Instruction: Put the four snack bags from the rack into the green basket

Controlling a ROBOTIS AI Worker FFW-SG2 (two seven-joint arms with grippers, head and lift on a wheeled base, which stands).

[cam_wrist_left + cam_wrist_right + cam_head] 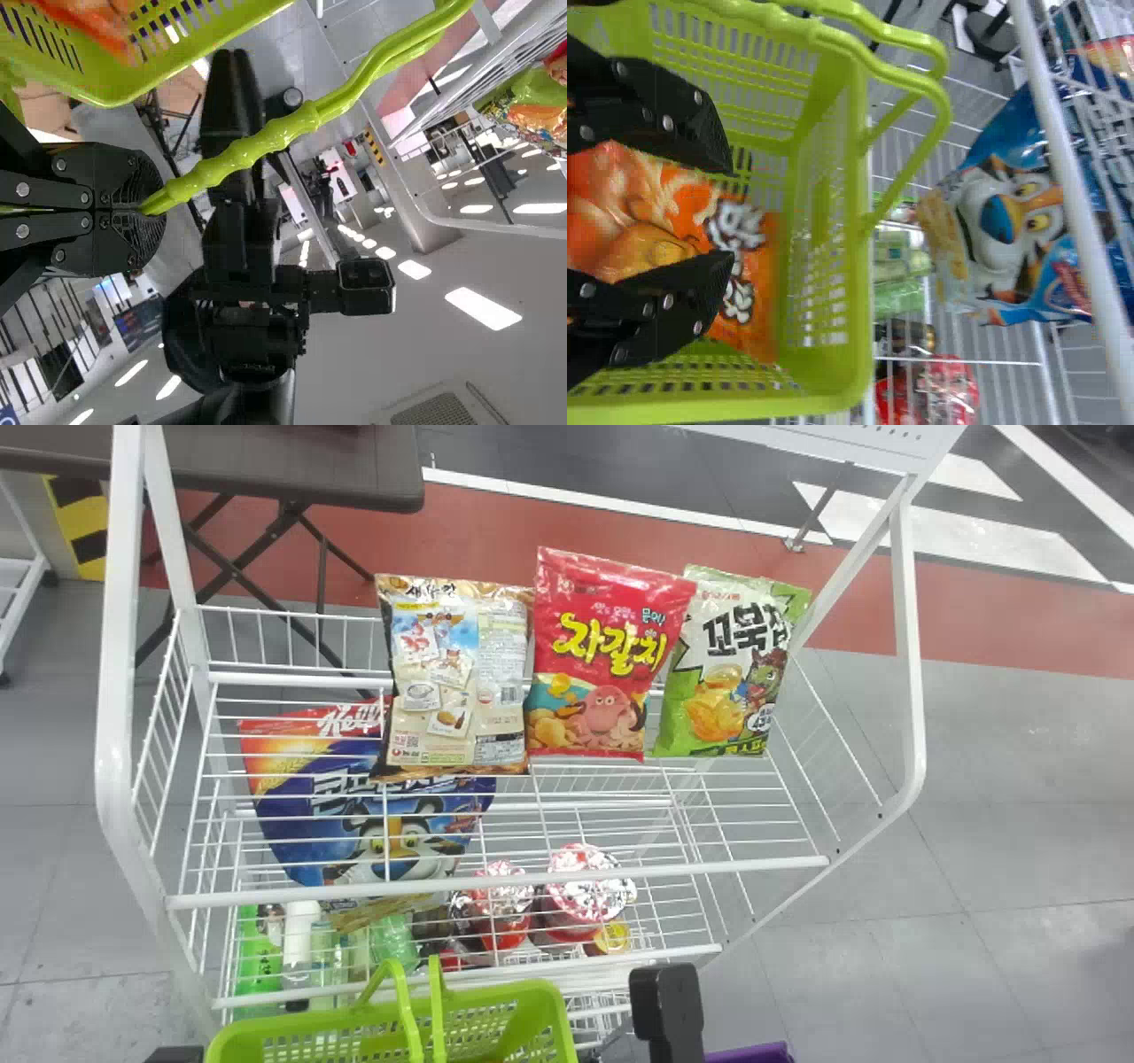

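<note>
Snack bag (673, 221) in green basket (828, 301), below right tool's (670, 1010) parted fingers

On rack (113, 735), upper shelf (664, 871), set back from near edge: L bag (452, 677), mid bag (594, 660), R bag (726, 673), all in a row (R bag partly behind mid bag, seen from head). One level down, twd L end, see low bag (381, 806). Near the lower L corner, look for bottles (257, 961); to their R, tubs (585, 890). Before rack's near edge, L half, basket (551, 1014) w/ another bag (656, 217) inside. Behind rack, far L corner, table (292, 465).
</note>
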